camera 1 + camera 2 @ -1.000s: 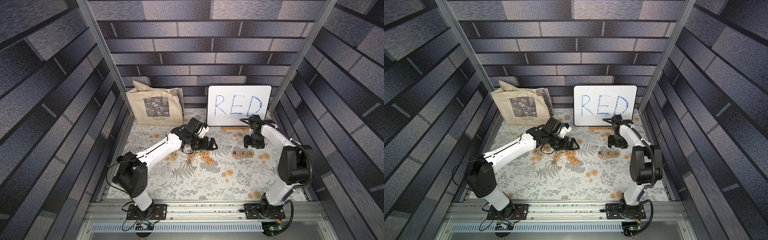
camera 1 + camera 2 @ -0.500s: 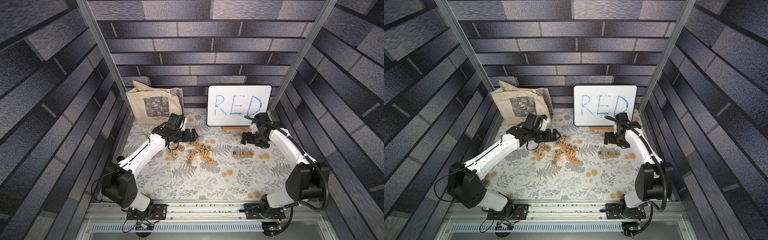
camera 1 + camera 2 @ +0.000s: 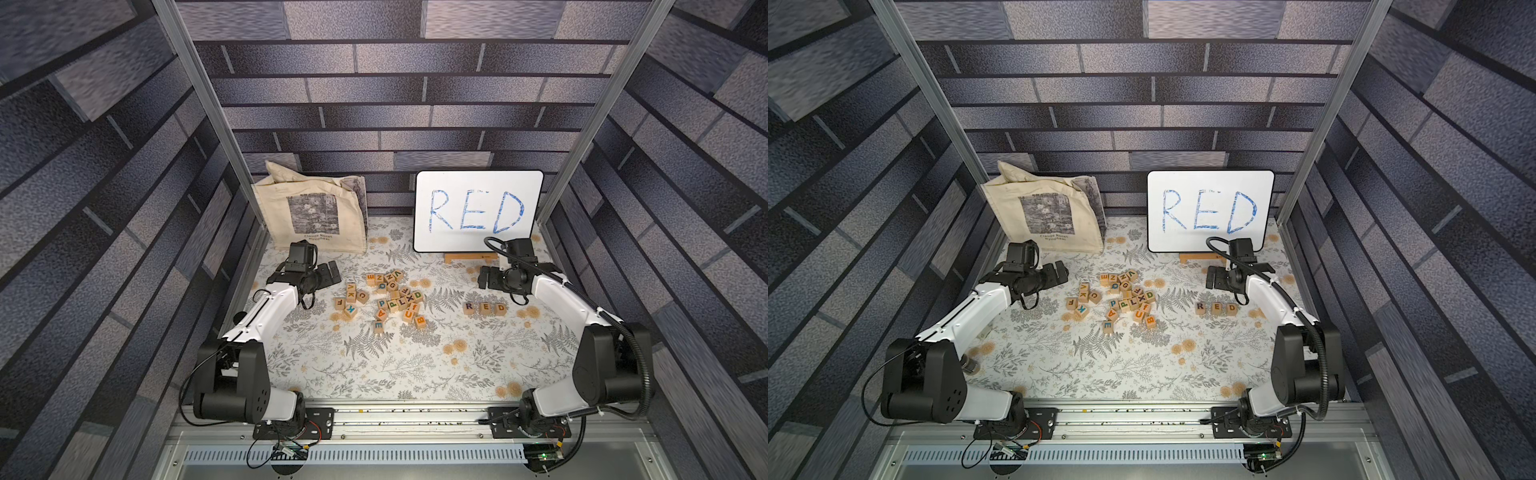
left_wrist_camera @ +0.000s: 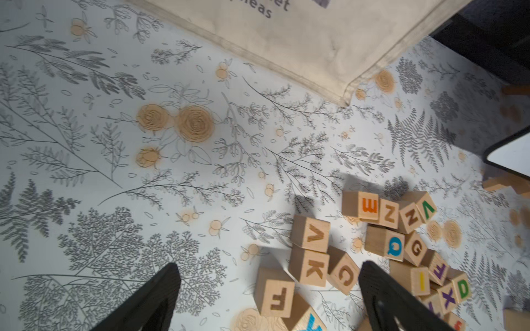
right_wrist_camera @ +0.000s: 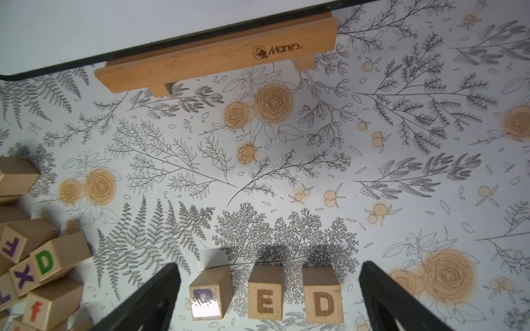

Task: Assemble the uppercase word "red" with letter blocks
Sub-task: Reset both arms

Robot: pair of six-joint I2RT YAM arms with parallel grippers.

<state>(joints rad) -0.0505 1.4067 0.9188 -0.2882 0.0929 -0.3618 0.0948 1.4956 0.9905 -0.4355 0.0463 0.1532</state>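
Three letter blocks stand in a row on the floral mat, right of centre: purple R [image 3: 468, 307], orange E [image 3: 485, 308] and orange D [image 3: 500, 308], reading RED in both top views. The right wrist view shows the R [image 5: 206, 298], E [image 5: 265, 298] and D [image 5: 322, 301] close together, between my wide fingers and below them. My right gripper [image 3: 484, 280] hovers open just behind the row, touching nothing. At the left, my left gripper [image 3: 328, 273] is open and empty, beside the loose pile.
A pile of loose letter blocks [image 3: 386, 299] lies mid-mat, among them a green D [image 3: 417, 296]. A whiteboard [image 3: 478, 210] with blue RED leans on a wooden stand [image 3: 469, 257] at the back right. A cream tote bag [image 3: 311, 216] stands back left.
My left gripper has swung left, away from the pile. The right arm has folded back to the right while its gripper stays behind the RED row. The blocks have not moved.
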